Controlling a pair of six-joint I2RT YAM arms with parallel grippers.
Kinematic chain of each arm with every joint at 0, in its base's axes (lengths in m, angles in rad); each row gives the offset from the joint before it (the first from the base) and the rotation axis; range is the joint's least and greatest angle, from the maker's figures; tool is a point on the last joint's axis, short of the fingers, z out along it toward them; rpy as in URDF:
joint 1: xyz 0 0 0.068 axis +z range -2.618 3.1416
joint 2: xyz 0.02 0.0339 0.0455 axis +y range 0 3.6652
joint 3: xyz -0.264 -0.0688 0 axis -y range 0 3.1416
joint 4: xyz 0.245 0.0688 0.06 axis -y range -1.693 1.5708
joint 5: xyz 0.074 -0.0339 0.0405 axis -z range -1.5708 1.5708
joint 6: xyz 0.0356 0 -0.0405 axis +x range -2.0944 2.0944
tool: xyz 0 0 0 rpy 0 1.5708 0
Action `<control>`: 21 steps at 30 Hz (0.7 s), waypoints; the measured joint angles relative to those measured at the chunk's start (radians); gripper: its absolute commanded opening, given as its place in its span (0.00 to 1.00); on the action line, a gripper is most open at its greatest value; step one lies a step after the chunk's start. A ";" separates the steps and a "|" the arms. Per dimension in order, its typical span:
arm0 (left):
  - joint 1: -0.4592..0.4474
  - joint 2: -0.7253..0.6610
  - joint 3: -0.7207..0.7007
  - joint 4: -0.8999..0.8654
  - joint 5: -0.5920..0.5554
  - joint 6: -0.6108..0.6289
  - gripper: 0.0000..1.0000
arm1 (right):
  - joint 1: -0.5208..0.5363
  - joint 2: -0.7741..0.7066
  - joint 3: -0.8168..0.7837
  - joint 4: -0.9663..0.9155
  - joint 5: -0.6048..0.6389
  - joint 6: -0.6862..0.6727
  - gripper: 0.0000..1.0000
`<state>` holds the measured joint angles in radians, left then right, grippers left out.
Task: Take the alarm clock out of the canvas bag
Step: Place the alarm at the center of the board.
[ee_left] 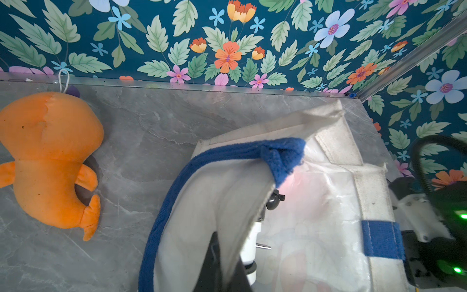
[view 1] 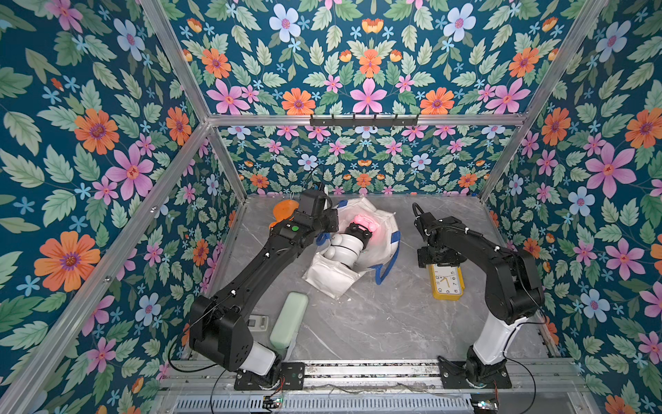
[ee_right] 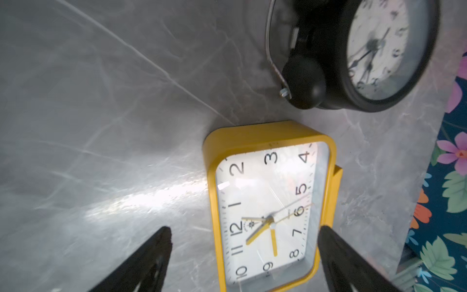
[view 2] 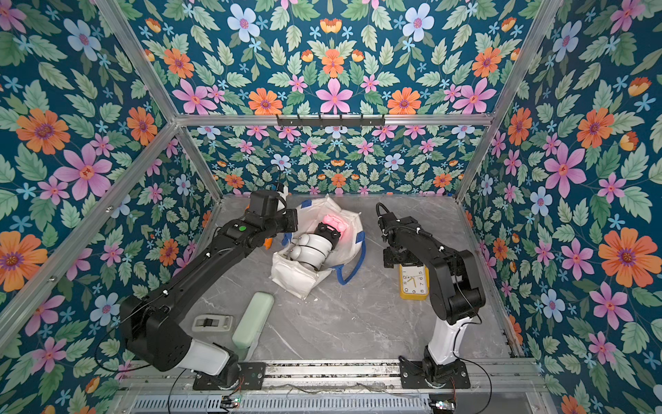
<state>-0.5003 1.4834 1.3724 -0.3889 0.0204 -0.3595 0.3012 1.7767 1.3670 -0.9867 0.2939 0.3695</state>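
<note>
Both top views show the worktop (view 1: 376, 322), the canvas bag (view 1: 331, 277) and, well apart, the yellow alarm clock (view 1: 447, 283) already out, face-up; left end effector (ee_left: 219, 252) pinches the bag's rim, right end effector (ee_right: 245, 231) spread astride the clock, more items remaining in the bag.

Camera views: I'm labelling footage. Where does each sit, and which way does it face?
Both top views: high behind the arms, looking down at the table; left arm, right arm show.
Left wrist: on the left arm, facing canvas bag and orange plush; left gripper shows.
Right wrist: looks down on the yellow alarm clock; open right gripper shows.
Shared: bag and clock, also in both top views.
</note>
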 measured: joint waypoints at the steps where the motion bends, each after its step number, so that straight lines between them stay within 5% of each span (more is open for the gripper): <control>1: 0.000 0.000 0.005 -0.005 0.000 0.000 0.00 | 0.002 -0.027 0.012 -0.003 -0.011 -0.003 0.91; 15: -0.001 0.024 0.069 -0.040 0.036 0.022 0.00 | 0.098 -0.348 0.093 0.111 -0.302 -0.063 0.83; 21: -0.003 0.048 0.100 -0.061 0.087 0.035 0.00 | 0.201 -0.354 0.061 0.271 -0.473 -0.092 0.82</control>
<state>-0.5030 1.5314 1.4727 -0.4503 0.1078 -0.3248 0.5026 1.4231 1.4277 -0.7158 -0.1795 0.2779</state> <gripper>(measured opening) 0.061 0.814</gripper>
